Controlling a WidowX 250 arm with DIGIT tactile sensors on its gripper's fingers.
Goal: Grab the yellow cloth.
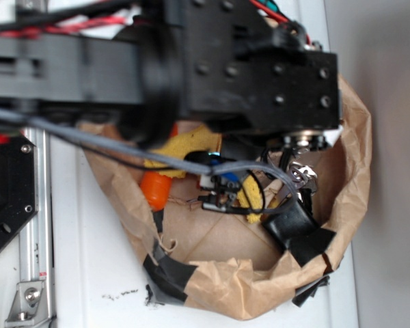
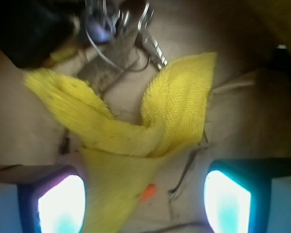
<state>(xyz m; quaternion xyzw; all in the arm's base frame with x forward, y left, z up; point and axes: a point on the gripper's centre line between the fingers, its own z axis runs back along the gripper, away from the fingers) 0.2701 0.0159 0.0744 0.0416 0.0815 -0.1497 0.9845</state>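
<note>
The brown paper (image 1: 273, 287) walled the scene. Inside lay the yellow cloth (image 2: 150, 131), folded, directly beneath the gripper (image 2: 144, 194) — pads spread wide, holding nothing. Approach looked done — descent and closing remained. An orange toy (image 1: 155, 189) sat nearby.

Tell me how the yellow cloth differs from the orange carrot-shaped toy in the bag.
The yellow cloth is bright yellow; the orange carrot-shaped toy is orange. The cloth is soft, woven and folded over itself, while the toy looks smooth and rigid. The cloth spreads wider across the brown paper than the compact toy. The gripper hangs open over the cloth, not the toy. Both lie inside the paper bag.
</note>
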